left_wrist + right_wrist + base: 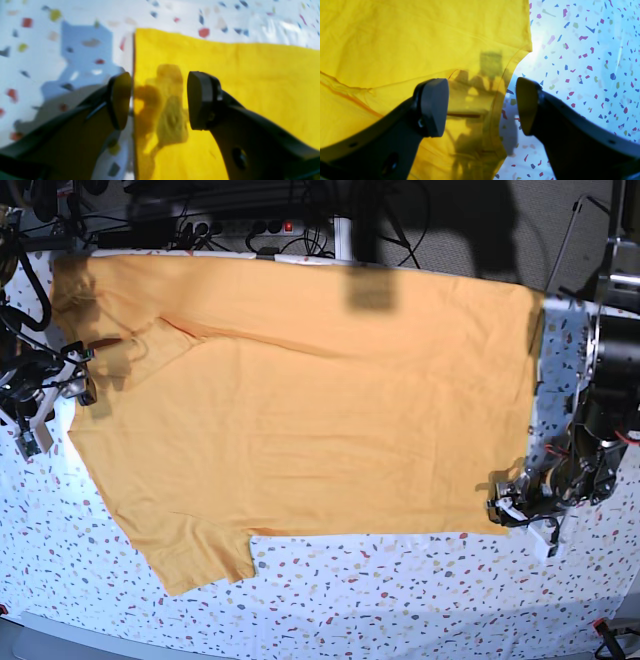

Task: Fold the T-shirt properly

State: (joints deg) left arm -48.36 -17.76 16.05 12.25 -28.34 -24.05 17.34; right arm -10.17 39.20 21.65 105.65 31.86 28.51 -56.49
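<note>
The orange-yellow T-shirt (320, 410) lies on the table with its far side and the sleeve there folded in over the body, neck to the left and hem to the right in the base view. My left gripper (160, 100) is open and straddles the straight hem edge of the T-shirt (225, 82) near its corner; in the base view this gripper (505, 510) is at the shirt's lower right corner. My right gripper (481, 106) is open over the curved neck edge of the T-shirt (420, 37), one finger above cloth and one above the table. In the base view this gripper (82, 383) is at the far left.
The table (400, 580) has a white cover with coloured speckles. Cables and a power strip (250, 225) lie beyond the back edge. A metal frame (610, 270) stands at the back right. One sleeve (195, 555) points toward the front edge.
</note>
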